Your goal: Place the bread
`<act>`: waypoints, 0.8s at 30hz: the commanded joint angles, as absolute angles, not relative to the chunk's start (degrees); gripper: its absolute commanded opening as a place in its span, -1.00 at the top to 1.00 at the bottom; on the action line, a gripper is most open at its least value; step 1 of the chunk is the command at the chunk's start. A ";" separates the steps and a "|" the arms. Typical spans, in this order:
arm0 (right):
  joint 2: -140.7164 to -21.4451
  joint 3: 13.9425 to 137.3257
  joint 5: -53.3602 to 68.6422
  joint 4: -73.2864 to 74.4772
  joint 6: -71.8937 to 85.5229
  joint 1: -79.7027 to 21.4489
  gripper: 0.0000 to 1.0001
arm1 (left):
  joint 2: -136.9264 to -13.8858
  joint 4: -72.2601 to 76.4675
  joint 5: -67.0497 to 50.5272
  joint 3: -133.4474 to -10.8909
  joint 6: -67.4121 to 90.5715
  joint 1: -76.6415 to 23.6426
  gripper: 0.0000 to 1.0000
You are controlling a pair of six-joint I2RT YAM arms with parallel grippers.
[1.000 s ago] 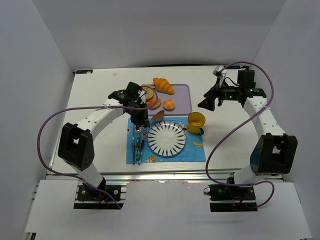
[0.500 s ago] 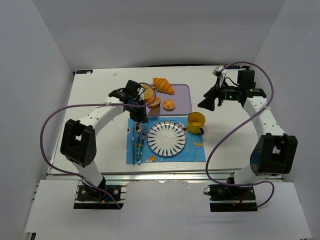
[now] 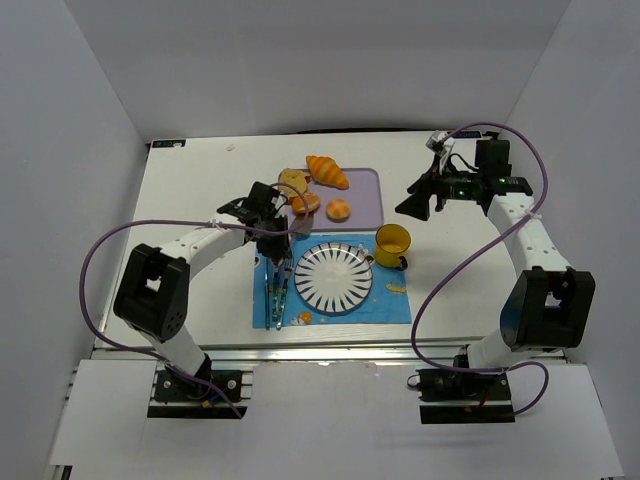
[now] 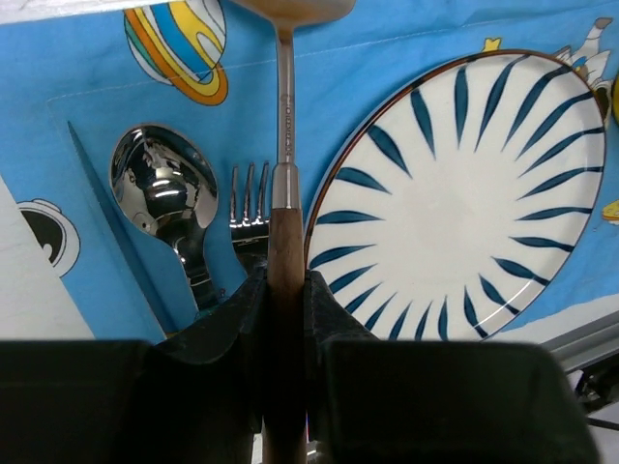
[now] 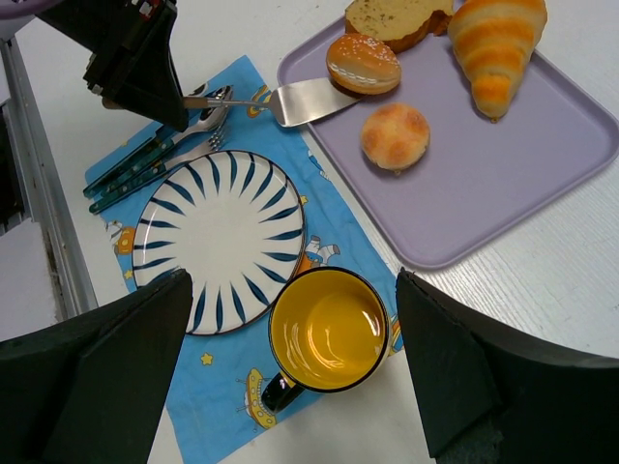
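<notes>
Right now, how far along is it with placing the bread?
Done: the left claw is shut on the wooden handle of the spatula. In hand: the blade tip reaches the bread, which lies on the purple tray; whether it is underneath, I cannot tell. Left: lifting the bread and setting it down, probably on the striped plate, which holds nothing.

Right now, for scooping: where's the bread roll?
Right wrist view: the bread roll sits at the purple tray's left edge, against the spatula blade.
</notes>
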State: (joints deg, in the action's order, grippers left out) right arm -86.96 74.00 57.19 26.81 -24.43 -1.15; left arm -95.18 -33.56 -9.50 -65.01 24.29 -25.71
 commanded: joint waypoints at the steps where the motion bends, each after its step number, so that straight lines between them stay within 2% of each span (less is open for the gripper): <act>1: -85.43 73.92 58.80 25.22 -23.91 -0.97 -0.79 | -91.85 -30.76 -5.89 -62.05 23.73 -25.58 1.00; 24: -85.78 73.30 59.24 24.96 -23.29 -0.97 -0.79 | -88.77 -23.56 -6.94 -56.25 20.74 -25.58 1.00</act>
State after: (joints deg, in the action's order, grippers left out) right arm -86.96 73.97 57.25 26.76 -23.99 -1.15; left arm -92.18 -23.81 -6.79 -57.43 21.63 -25.71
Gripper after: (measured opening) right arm 0.895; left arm 0.259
